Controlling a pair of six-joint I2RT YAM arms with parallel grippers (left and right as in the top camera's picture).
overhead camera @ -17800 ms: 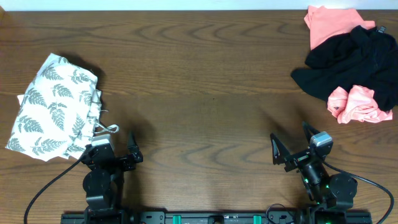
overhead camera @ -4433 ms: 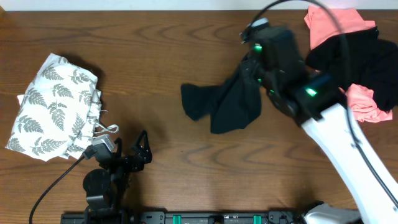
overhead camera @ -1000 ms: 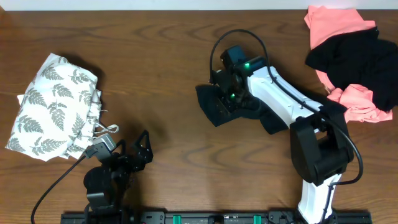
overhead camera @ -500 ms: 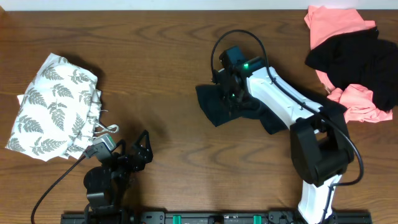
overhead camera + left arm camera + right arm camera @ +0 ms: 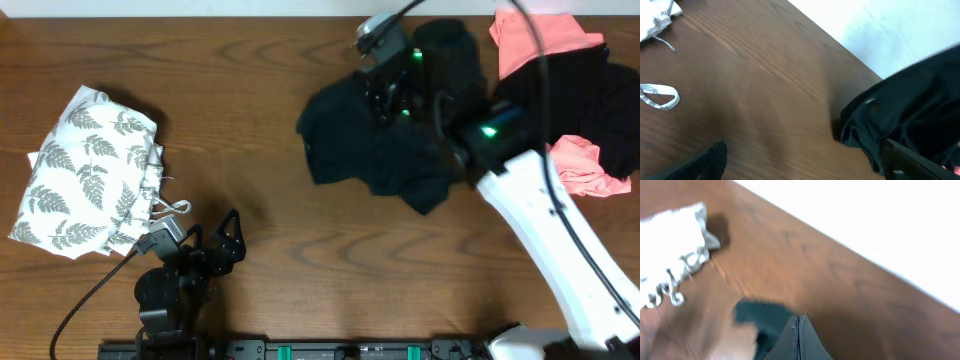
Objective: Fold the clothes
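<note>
My right gripper (image 5: 386, 92) is shut on a plain black garment (image 5: 375, 150) and holds it up over the middle of the table, the cloth hanging wide below it. In the right wrist view its fingertips (image 5: 799, 326) are pressed together, with the black garment (image 5: 760, 320) dangling under them. The same black garment (image 5: 905, 115) shows at the right of the left wrist view. My left gripper (image 5: 215, 250) rests open near the front left edge, nothing between its fingers (image 5: 710, 157). A fern-print garment (image 5: 85, 175) lies at the left.
A pile of salmon-pink cloth (image 5: 530, 40) and more black cloth (image 5: 590, 100) sits at the far right corner. A white drawstring loop (image 5: 178, 207) trails from the fern-print garment toward my left gripper. The white right arm (image 5: 560, 240) crosses the right half of the table.
My right gripper has shut on the black garment and risen with it toward the far edge. The cloth now hangs spread wider. The left arm has turned and shifted a little.
</note>
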